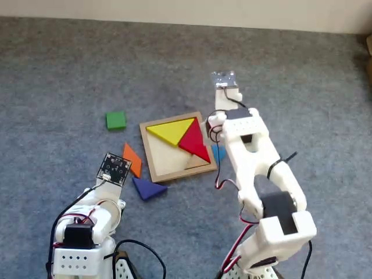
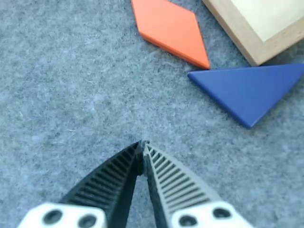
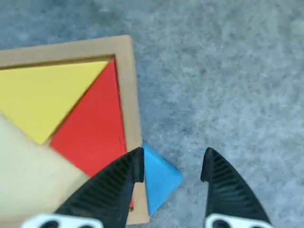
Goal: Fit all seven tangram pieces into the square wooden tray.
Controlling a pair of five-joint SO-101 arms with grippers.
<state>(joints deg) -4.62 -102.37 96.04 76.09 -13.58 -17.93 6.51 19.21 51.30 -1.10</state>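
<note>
Two triangles, yellow (image 1: 170, 131) and red (image 1: 195, 142), lie inside the wooden tray (image 1: 146, 152). My right end effector (image 3: 174, 159) hangs released over a light blue triangle (image 3: 159, 178) touching the tray's outer edge. My left end effector (image 2: 144, 145) is clenched on nothing, near the orange parallelogram (image 2: 169, 29) and dark blue triangle (image 2: 251, 90) on the bench (image 1: 70, 70). A green square (image 1: 115, 120) sits apart.

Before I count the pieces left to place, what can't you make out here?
- Light blue triangle: in the high view most of it shows beside the right arm. In the right wrist view the right gripper overlaps one edge.
- Tray: in the high view the rim beside that arm is partly covered, so what lies there is unknown.
- Dark blue triangle and orange piece: in the left wrist view both are cut off by the picture's edges.
</note>
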